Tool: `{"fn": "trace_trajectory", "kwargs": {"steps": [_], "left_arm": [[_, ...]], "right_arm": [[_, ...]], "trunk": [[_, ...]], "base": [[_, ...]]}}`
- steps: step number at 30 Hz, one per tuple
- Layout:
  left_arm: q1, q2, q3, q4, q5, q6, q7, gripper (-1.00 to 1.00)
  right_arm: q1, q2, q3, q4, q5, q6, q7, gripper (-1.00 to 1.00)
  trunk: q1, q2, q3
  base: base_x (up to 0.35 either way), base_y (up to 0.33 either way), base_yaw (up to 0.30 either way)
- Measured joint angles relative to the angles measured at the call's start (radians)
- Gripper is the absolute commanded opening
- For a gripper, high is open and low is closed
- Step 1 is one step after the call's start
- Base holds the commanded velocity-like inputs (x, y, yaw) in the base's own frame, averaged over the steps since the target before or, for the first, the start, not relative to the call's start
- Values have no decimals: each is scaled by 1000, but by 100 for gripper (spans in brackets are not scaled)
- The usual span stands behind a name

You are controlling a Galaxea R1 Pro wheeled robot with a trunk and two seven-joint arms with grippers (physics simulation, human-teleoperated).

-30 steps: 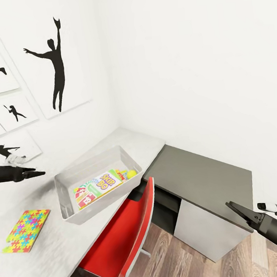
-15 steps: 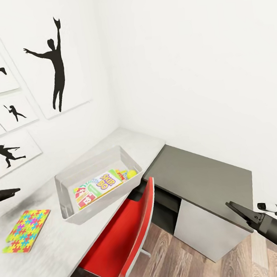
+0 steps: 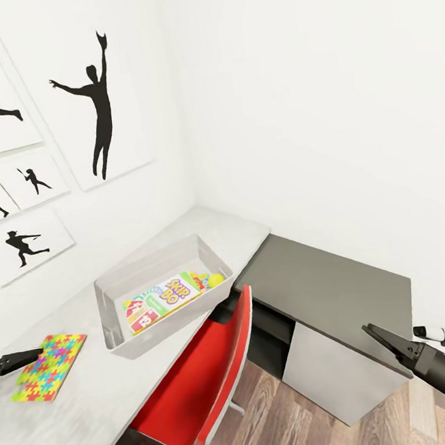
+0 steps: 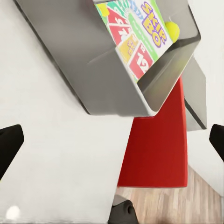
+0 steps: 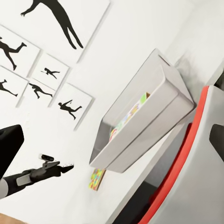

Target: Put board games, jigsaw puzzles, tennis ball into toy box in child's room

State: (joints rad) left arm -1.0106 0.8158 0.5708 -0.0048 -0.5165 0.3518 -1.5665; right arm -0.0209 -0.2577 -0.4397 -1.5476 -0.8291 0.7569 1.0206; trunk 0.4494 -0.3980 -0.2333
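One by one, went over the task's things. Found the toy box (image 3: 178,323) standing on the table (image 3: 96,393), near the edge above a red chair (image 3: 198,382). Saw the green "SKIP BO" board game (image 3: 165,295) lying flat inside it, lettering up, with the tennis ball (image 3: 216,278) in the box's corner towards the dark side unit (image 3: 325,287). Noticed a bit of more colourful print between game and ball; could not tell what it was. Spotted one jigsaw puzzle (image 3: 49,367) flat on the tabletop, outside the box and apart from it, on the side away from the side unit.

Placed the left gripper (image 3: 37,352) in the air, well above the table and the puzzle. Read its fingers (image 4: 8,144) as spread wide, holding nothing. Placed the right gripper (image 3: 374,333) out over the wood floor (image 3: 271,423) beside the side unit, well apart from the box; judged its fingers (image 5: 9,144) likewise wide apart and empty.

Noted black silhouette prints (image 3: 93,99) on the white wall behind the table
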Motion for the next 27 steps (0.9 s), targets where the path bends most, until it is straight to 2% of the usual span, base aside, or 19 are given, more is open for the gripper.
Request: {"fn": "trace_trajectory", "kwargs": {"steps": [6, 15, 27], "left_arm": [[17, -22, 3, 2, 0, -9, 0, 100], [22, -31, 6, 0, 7, -13, 0, 100], [22, -42, 8, 0, 12, -14, 0, 100]], "right_arm": [[0, 1, 3, 0, 1, -2, -2, 100], [0, 2, 8, 0, 5, -3, -4, 100], [0, 2, 8, 0, 7, -3, -4, 100]], "trunk": [[0, 0, 8], [0, 0, 20], [0, 0, 24]], "base": [[0, 0, 152], [0, 0, 148], [0, 0, 27]]}}
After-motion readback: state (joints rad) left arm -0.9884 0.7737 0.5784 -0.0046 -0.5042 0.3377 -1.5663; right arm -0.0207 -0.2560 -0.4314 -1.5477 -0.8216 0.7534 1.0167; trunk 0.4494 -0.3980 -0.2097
